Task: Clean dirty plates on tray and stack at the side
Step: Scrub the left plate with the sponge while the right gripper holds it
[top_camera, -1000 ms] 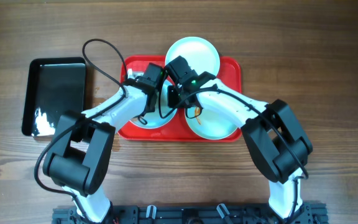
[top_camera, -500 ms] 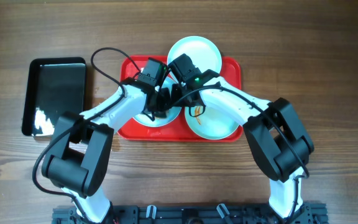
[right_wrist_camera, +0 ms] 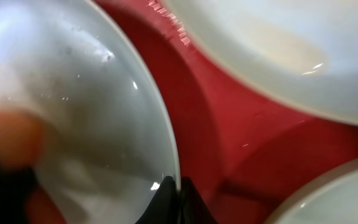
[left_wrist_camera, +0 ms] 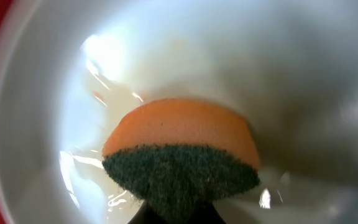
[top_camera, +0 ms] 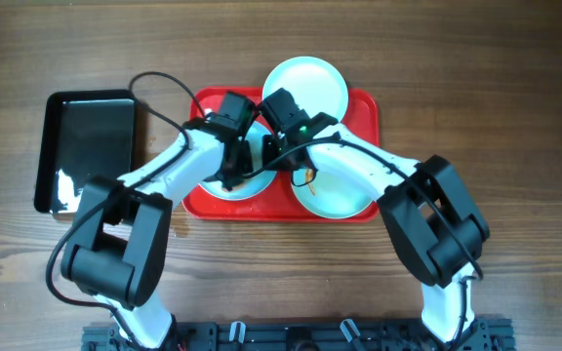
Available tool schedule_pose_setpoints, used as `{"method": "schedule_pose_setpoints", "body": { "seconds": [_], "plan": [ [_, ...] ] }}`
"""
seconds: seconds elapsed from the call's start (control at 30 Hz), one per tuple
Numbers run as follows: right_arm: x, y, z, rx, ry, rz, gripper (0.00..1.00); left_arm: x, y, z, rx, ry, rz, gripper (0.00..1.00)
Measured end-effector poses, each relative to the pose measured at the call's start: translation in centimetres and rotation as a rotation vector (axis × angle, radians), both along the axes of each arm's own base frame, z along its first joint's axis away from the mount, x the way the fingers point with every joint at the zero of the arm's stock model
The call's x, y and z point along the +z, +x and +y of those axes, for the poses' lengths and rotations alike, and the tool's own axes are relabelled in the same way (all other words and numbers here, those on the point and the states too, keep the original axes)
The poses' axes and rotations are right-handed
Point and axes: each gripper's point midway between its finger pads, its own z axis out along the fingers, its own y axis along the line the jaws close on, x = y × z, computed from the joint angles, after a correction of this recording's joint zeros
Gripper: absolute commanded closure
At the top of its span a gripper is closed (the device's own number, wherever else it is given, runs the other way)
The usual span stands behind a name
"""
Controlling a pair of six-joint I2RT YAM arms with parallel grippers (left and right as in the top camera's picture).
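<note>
Three pale plates lie on the red tray. In the left wrist view my left gripper is shut on an orange sponge with a dark green scrub face, pressed into the wet front-left plate. My right gripper is shut on that plate's rim. From overhead, both grippers meet over this plate, left gripper and right gripper. The front-right plate carries an orange-brown smear near its left edge. The back plate overhangs the tray's far rim.
A glossy black tray sits on the wooden table left of the red tray. The left arm's black cable loops above the gap between the two trays. Both arms meet over the red tray's left half.
The left gripper has swept the sponge to the right and back left across the front-left plate. The right gripper has stayed pinched on that plate's rim.
</note>
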Motion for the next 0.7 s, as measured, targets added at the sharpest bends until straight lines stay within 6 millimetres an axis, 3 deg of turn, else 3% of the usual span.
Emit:
{"method": "schedule_pose_setpoints", "body": {
  "seconds": [0.13, 0.3, 0.6, 0.7],
  "plan": [
    [0.0, -0.5, 0.7, 0.017, 0.002, -0.001, 0.96, 0.2, 1.9, 3.5, 0.084, 0.07, -0.061, 0.96],
    [0.1, -0.5, 0.7, 0.018, 0.007, -0.001, 0.96, 0.4, 3.5, 6.1, 0.151, 0.081, -0.109, 0.96],
    [0.1, -0.5, 0.8, 0.02, 0.01, -0.001, 0.96, 0.3, 3.4, 5.9, 0.144, 0.06, -0.101, 0.96],
    [0.0, -0.5, 0.7, 0.019, 0.007, 0.002, 0.96, 0.0, 3.0, 4.4, 0.122, -0.02, -0.073, 0.96]
  ]
}}
